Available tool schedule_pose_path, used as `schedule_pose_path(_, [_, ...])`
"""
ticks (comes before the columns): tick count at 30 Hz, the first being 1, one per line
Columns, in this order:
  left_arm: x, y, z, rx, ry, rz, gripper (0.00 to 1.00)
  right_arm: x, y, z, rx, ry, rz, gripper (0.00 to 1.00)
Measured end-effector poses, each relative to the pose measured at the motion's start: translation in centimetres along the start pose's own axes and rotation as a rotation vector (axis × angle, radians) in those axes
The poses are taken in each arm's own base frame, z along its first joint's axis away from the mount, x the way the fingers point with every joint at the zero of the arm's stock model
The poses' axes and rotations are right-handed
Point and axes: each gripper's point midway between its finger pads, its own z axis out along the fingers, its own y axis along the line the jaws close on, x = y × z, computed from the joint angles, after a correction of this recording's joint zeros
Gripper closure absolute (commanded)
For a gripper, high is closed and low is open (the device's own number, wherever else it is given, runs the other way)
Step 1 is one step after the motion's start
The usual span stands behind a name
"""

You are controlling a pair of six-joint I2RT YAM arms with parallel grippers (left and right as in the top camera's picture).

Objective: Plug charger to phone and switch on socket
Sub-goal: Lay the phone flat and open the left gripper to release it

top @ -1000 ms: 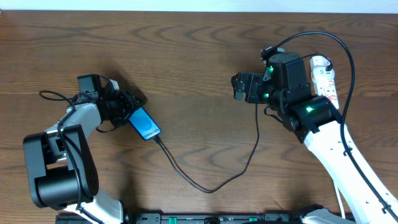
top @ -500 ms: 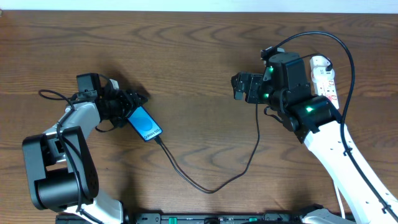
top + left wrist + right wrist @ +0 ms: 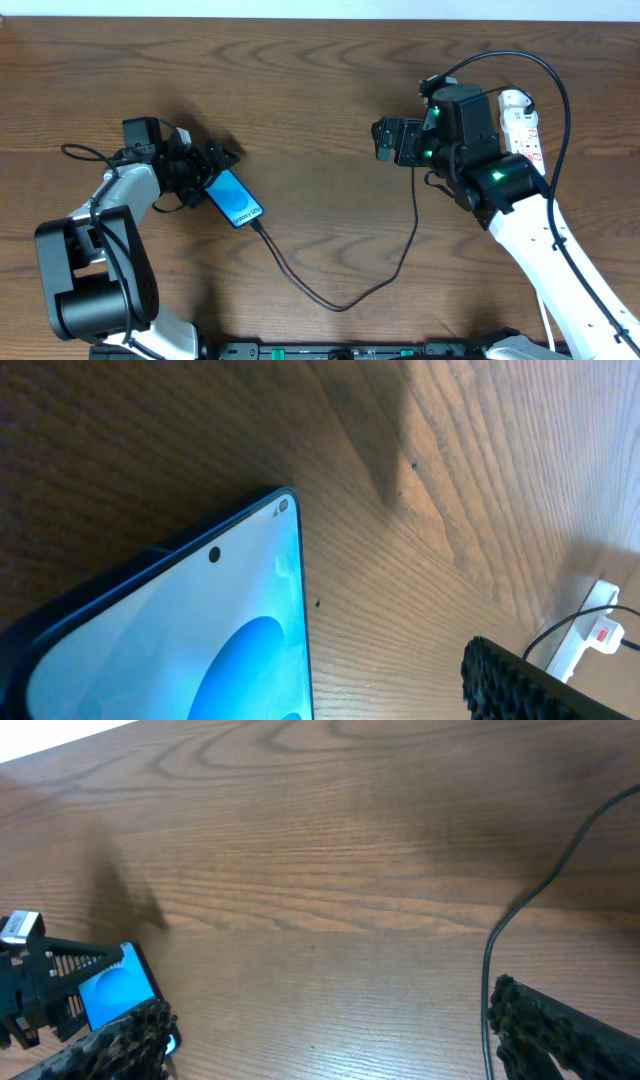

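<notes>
At the left of the desk (image 3: 300,80), the left claw (image 3: 212,168) is seen at the upper end of the phone (image 3: 236,200). Over the last second its fingers have been spread wide and eased off toward the upper right. The jaws now appear parted and not clamped on the phone. In the left wrist view one finger pad (image 3: 510,685) is shown apart from the phone's lit corner. The phone has barely been shifted and lies flat, screen up. The charger (image 3: 340,303) is seen meeting its lower end, so the plug is judged to be seated already and the phone to be released.

From there the cable is looped down across the middle and up toward the right arm. The right claw (image 3: 385,140) is unmoved, held wide with nothing between its fingers. The socket (image 3: 524,120) lies behind that arm at the far right, partly hidden. Its switch cannot be read, so switching it on is judged to be what is left.
</notes>
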Motion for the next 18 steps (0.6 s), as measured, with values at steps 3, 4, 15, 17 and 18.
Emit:
schedule_pose_path(3, [0.1,0.1,0.0,-0.003,0.006,-0.005,0.09,0.0,0.0,0.0,0.0,0.0,0.0,0.01])
schedule_pose_path(4, [0.2,0.1,0.0,-0.004,0.007,-0.006,0.09,0.0,0.0,0.0,0.0,0.0,0.0,0.01])
schedule_pose_path(15, [1.1,0.5,-0.2,-0.026,0.044,-0.035,0.09,0.0,0.0,0.0,0.0,0.001,0.0,0.01])
schedule_pose_path(17, [1.3,0.6,-0.3,-0.03,0.052,-0.041,0.09,0.0,0.0,0.0,0.001,0.001,0.0,0.01])
schedule_pose_path(18, [1.5,0.6,-0.3,-0.033,0.057,-0.045,0.09,0.0,0.0,0.0,0.001,0.001,0.0,0.01])
